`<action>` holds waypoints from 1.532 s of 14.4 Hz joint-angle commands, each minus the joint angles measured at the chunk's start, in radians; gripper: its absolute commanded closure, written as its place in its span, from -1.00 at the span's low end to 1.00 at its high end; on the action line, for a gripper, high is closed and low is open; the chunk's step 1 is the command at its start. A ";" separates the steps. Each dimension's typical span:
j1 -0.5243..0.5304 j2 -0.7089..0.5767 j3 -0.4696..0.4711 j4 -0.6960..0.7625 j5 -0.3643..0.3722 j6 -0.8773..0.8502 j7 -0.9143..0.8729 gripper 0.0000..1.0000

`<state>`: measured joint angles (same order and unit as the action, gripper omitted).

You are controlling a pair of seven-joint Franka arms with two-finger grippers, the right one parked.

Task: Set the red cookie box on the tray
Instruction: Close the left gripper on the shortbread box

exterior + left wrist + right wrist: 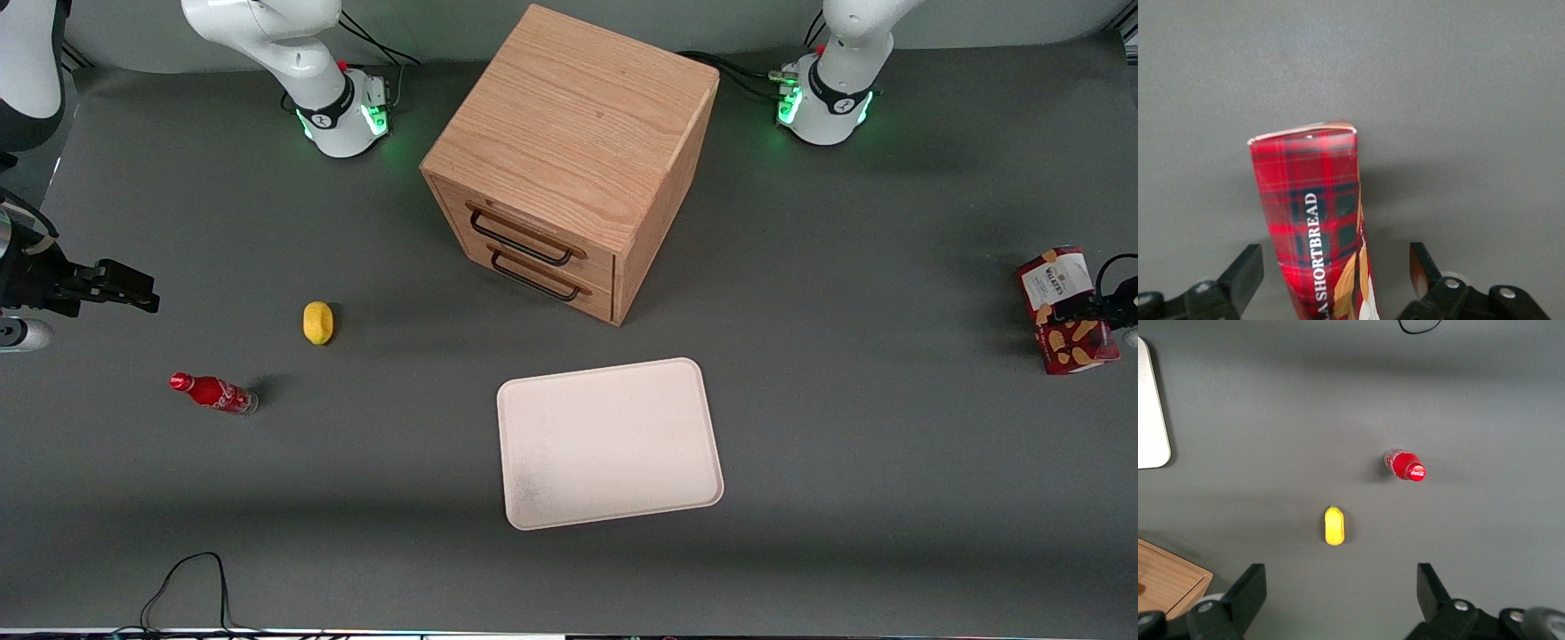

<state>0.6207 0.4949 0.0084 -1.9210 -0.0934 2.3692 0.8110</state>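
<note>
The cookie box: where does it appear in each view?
Front view: cookie box at the working arm's end of the table, end effector at it.
Left wrist view: cookie box between the open end effector fingers, untouched.
Right wrist view: not in it.
Shared landmark: the end effector.

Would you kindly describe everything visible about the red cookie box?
The red cookie box is a flat cardboard carton in red tartan, with a white label panel, cookie pictures and "SHORTBREAD" lettering on its narrow edge. It stands on the table at the working arm's end, off the tray. The gripper straddles it, fingers open, apparently not touching.
</note>
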 commanded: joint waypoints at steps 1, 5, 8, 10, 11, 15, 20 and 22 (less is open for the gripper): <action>0.007 -0.059 -0.005 -0.052 -0.014 0.012 -0.003 -0.95; 0.013 -0.064 -0.007 -0.052 -0.014 0.001 -0.001 0.99; 0.013 -0.068 -0.007 -0.050 -0.015 -0.004 0.000 1.00; 0.013 -0.076 -0.007 -0.050 -0.014 -0.007 0.000 1.00; 0.013 -0.076 -0.007 -0.050 -0.014 -0.005 0.002 1.00; -0.002 -0.102 -0.011 -0.040 -0.014 -0.034 -0.001 1.00; -0.077 -0.203 -0.015 0.107 0.027 -0.347 -0.082 1.00; -0.142 -0.257 -0.015 0.187 0.119 -0.496 -0.175 1.00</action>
<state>0.5434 0.3073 -0.0172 -1.7988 -0.0459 2.0078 0.7295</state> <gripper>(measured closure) 0.921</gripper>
